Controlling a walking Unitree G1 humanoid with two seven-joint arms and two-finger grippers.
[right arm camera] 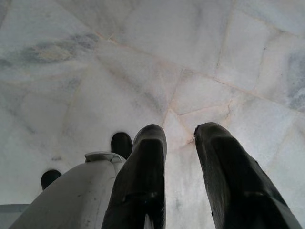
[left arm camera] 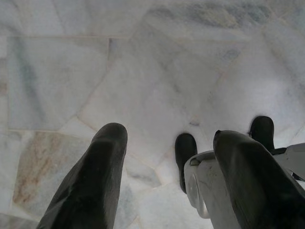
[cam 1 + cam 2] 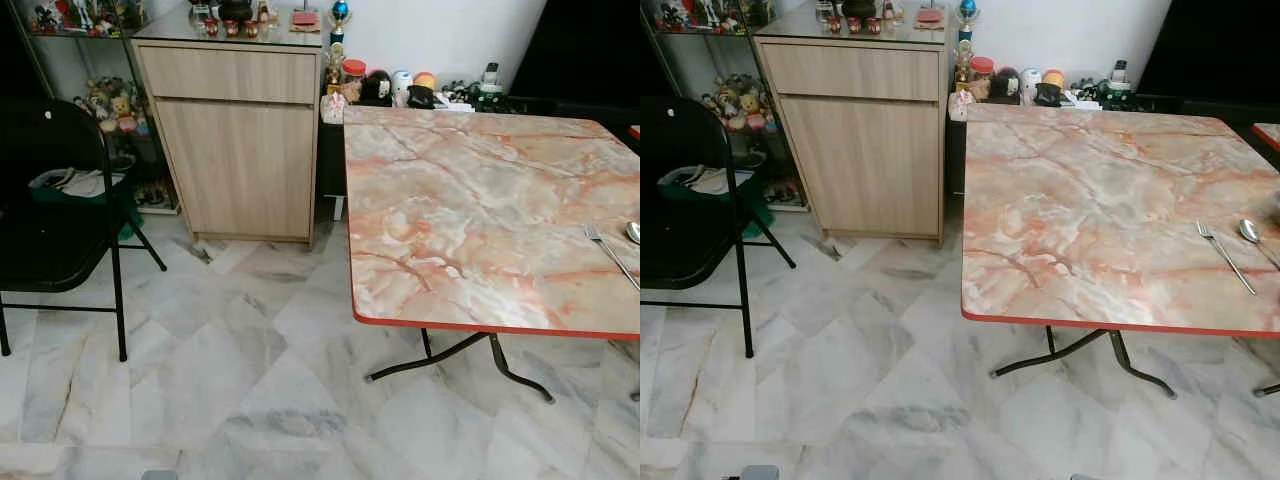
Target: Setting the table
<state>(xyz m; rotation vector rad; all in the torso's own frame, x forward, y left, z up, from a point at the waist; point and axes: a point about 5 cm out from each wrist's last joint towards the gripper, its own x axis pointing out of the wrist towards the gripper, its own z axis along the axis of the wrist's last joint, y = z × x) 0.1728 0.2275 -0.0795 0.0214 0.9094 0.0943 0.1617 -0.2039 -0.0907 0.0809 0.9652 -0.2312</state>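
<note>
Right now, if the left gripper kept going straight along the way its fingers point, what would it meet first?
The marble floor. The left gripper hangs open, pointing down at bare tiles, with nothing between its fingers and the floor; how far off is unclear.

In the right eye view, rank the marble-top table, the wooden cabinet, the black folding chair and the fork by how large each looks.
1. marble-top table, largest.
2. wooden cabinet.
3. black folding chair, cut off by the frame edge and nearer the camera, so its place against the cabinet is unsure.
4. fork, clearly smallest.
</note>
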